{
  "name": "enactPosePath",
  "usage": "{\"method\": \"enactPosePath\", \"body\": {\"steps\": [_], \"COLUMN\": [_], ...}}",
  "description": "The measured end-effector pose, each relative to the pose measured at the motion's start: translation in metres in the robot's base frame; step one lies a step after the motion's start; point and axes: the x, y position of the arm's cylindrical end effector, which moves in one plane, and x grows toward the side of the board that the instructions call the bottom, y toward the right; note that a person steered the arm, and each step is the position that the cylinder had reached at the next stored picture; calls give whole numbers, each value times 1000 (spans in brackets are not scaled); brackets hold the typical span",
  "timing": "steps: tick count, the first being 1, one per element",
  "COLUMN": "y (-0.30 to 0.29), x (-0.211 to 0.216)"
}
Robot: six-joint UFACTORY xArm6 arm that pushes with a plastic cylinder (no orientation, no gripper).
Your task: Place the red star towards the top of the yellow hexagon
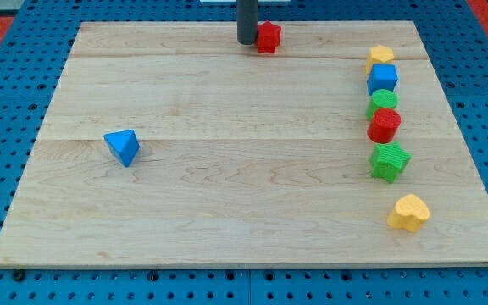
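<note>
At the top centre of the frame my tip touches the left side of the red star, which sits near the top edge of the worktop. My end effector is only a plain rod, so it grasps nothing. The yellow hexagon is far at the upper right, heading a column with a blue cube below.

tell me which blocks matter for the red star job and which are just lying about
In the job:
- red star block, at the board's top edge
- yellow hexagon block
- my tip, against the star's left side

Lying about:
- blue triangle block
- blue cube
- green block
- red round block
- green star block
- yellow heart block
</note>
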Motion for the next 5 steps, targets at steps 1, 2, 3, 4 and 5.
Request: {"method": "enactPosePath", "body": {"steps": [1,2,3,4,5], "y": [14,55,88,119,154], "x": [-5,1,1,1,1]}}
